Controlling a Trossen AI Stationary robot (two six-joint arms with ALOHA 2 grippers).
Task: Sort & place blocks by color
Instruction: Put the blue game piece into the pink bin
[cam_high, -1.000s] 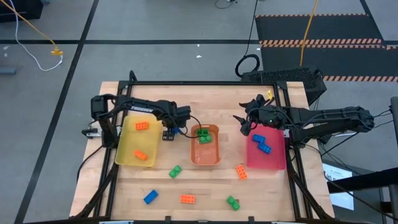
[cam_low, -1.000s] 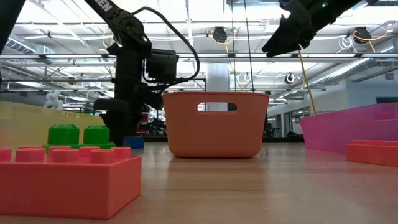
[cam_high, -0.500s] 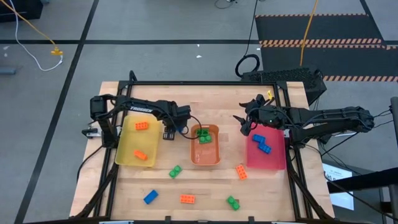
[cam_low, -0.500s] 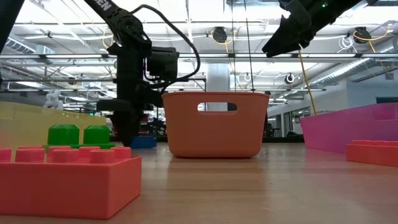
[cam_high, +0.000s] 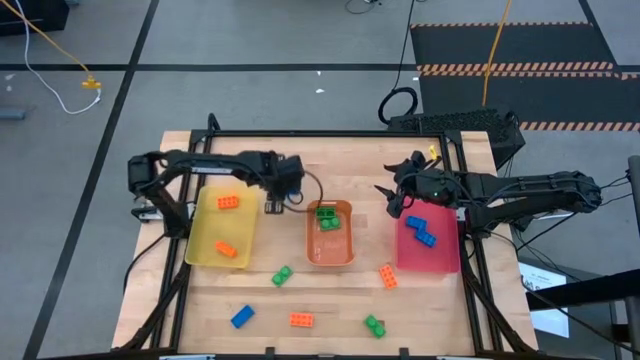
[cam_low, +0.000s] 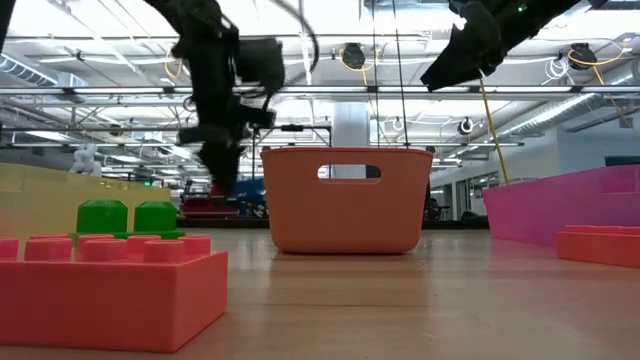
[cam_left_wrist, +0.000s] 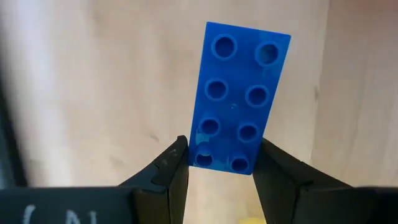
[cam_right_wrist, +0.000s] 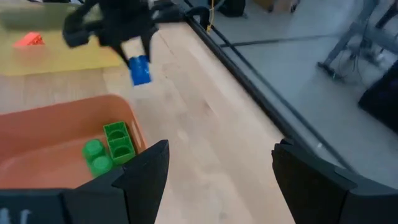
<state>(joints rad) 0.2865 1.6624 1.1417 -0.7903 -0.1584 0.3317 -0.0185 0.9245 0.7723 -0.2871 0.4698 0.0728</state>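
Here a blue block (cam_left_wrist: 239, 99) is held by one end between the fingers of the left gripper (cam_left_wrist: 221, 163), lifted clear of the wooden table (cam_high: 400, 300) in the gap between the yellow tray (cam_high: 222, 228) and the orange tray (cam_high: 330, 235). In the right wrist view the same block is seen hanging under that gripper, above bare wood, just beyond the orange tray's far rim.

The carrying step of the sort is judged to be in hand. Green blocks (cam_high: 327, 216) are already gathered in the orange tray, orange blocks (cam_high: 227, 202) in the yellow one, and two blue blocks (cam_high: 420, 230) in the pink tray (cam_high: 430, 245), so the pink tray is taken to be this block's place. The next move calls for a carry toward the right gripper, high enough to clear the orange tray's rim, so that the right gripper can take the block on to the pink one.

The right gripper (cam_right_wrist: 211, 171) is parked by the far left corner of the pink tray, fingers spread wide and empty. Loose blocks (cam_high: 283, 274) are left on the table's front strip.
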